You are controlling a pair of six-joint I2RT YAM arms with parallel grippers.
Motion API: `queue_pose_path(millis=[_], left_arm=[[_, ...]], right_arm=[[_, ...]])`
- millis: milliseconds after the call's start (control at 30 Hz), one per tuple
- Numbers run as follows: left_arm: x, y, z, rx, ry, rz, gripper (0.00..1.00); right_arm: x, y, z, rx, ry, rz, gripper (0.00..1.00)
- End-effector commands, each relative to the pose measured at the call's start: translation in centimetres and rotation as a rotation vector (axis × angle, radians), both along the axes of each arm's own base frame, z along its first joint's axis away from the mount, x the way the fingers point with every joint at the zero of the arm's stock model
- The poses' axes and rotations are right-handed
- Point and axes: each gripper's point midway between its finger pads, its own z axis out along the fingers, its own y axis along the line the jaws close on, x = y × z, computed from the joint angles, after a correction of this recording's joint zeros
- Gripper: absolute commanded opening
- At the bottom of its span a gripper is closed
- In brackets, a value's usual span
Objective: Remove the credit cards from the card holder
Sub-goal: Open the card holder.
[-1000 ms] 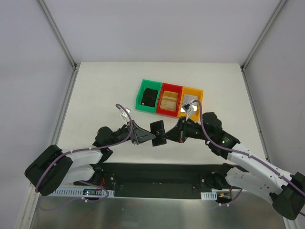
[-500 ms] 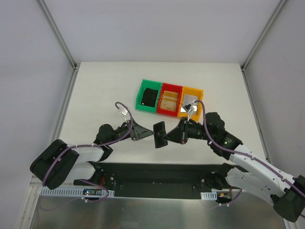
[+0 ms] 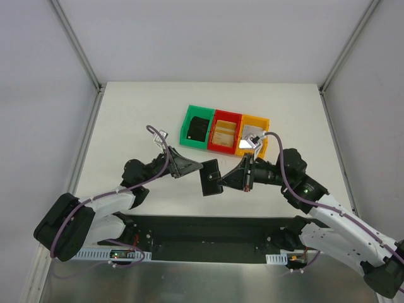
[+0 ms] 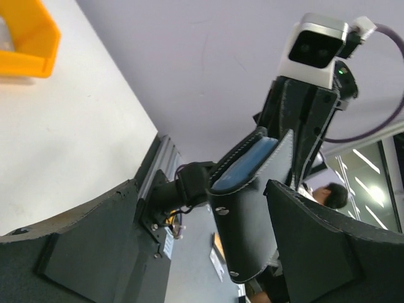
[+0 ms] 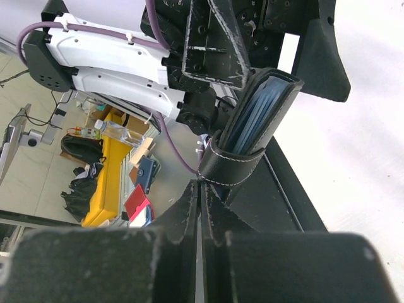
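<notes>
The black card holder (image 3: 210,178) hangs in the air between my two grippers, above the table's near edge. My right gripper (image 3: 227,182) is shut on its stitched closure strap (image 5: 235,169); in the right wrist view the fingers (image 5: 202,189) press together just under the holder (image 5: 262,117). Blue-grey layers show in its edge (image 5: 249,120); I cannot tell cards from lining. My left gripper (image 3: 199,166) is open, its jaws wide apart on either side of the holder (image 4: 252,221) without gripping it.
Three bins stand in a row at the table's middle back: green (image 3: 187,124) with a black item, red (image 3: 227,113) with tan contents, yellow (image 3: 257,119) with a shiny item. The yellow bin also shows in the left wrist view (image 4: 28,44).
The left gripper has let go of the holder, opened and moved up a little. The right gripper has lifted the holder slightly and still holds it.
</notes>
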Motion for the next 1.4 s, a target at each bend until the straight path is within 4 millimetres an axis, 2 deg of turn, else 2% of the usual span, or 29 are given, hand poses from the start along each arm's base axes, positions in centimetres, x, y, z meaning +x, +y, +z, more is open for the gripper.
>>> queue_pose_path(millis=[0, 200, 600, 733, 900, 1033, 1133, 1267, 1367], left_arm=[[-3.6, 1.6, 10.7, -0.261, -0.408, -0.071, 0.82], [-4.7, 1.7, 12.6, -0.284, -0.45, -0.125, 0.81], [-7.7, 1.7, 14.7, -0.307, -0.534, -0.232, 0.7], [-8.1, 1.3, 14.6, -0.304, -0.538, -0.258, 0.6], [-8.3, 1.2, 14.3, -0.298, -0.539, -0.269, 0.42], [-8.2, 1.3, 14.1, -0.299, -0.538, -0.257, 0.38], [-8.2, 1.3, 14.0, -0.295, -0.537, -0.253, 0.31], [-7.9, 1.2, 13.6, -0.276, -0.525, -0.238, 0.25], [-7.5, 1.0, 13.0, -0.251, -0.508, -0.22, 0.23]], right_arm=[[-1.0, -0.1, 5.4, 0.115, -0.114, 0.052, 0.0], [-1.0, -0.1, 6.5, 0.136, -0.131, 0.054, 0.0], [-0.6, 0.3, 5.7, 0.142, -0.113, 0.044, 0.0], [-0.4, 0.4, 5.5, 0.141, -0.11, 0.039, 0.0], [-0.2, 0.5, 5.2, 0.136, -0.106, 0.033, 0.0], [0.0, 0.5, 4.9, 0.127, -0.102, 0.025, 0.0], [0.2, 0.3, 4.5, 0.098, -0.106, 0.008, 0.0], [0.9, -0.7, 2.7, -0.039, -0.099, -0.059, 0.23], [1.3, -1.9, 2.6, -0.105, -0.13, -0.11, 0.38]])
